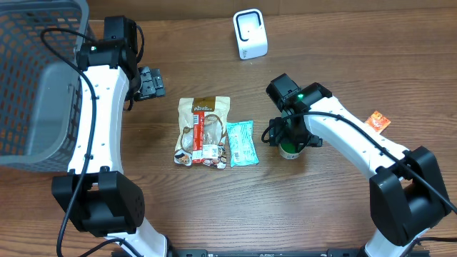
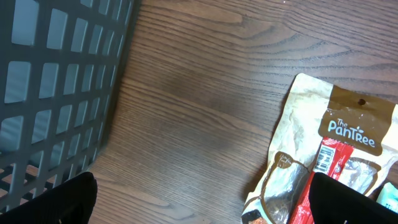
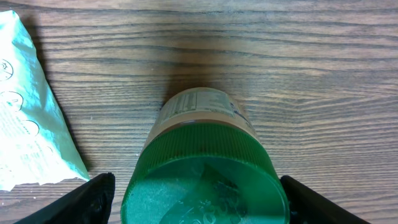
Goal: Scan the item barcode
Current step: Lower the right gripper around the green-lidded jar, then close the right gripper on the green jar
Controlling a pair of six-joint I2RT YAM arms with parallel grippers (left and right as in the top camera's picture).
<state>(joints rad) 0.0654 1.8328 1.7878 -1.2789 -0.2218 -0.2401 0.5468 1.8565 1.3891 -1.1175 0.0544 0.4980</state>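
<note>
Recorded a wooden table [image 1: 343, 43] under both arms.
Noted a grey mesh basket [image 1: 36, 86] at the far left, filling the left side of the left wrist view.
Logged the left arm [image 1: 96, 121] alongside the basket and the right arm [image 1: 350, 135] reaching in from the right.
Found a tan snack pouch [image 1: 203, 128] lying flat mid-table, with a brown header printed "The PanTree".
Saw a white scanner [image 1: 250, 33] upright at the far edge, well apart from everything else.
Found a teal packet [image 1: 240, 143] lying flat, touching the pouch's right edge.
Observed the left gripper [image 2: 202, 194] above bare wood between basket and pouch, with its fingers [image 2: 74, 199] spread wide and nothing between them.
Observed the right gripper [image 3: 199, 200] lowered over the jar [image 3: 205, 124], its fingers [image 3: 93, 199] spread to either side of the green lid.
Saw a thin gap on one side of the lid.
Could not tell about contact on the other side.
Judged it parted rather than pinching.
Found the jar upright on the table, near the teal packet's right side, well short of the scanner, with its printed label partly visible to the wrist camera.
Noted a small orange sachet [image 1: 378, 122] flat by the right arm.
</note>
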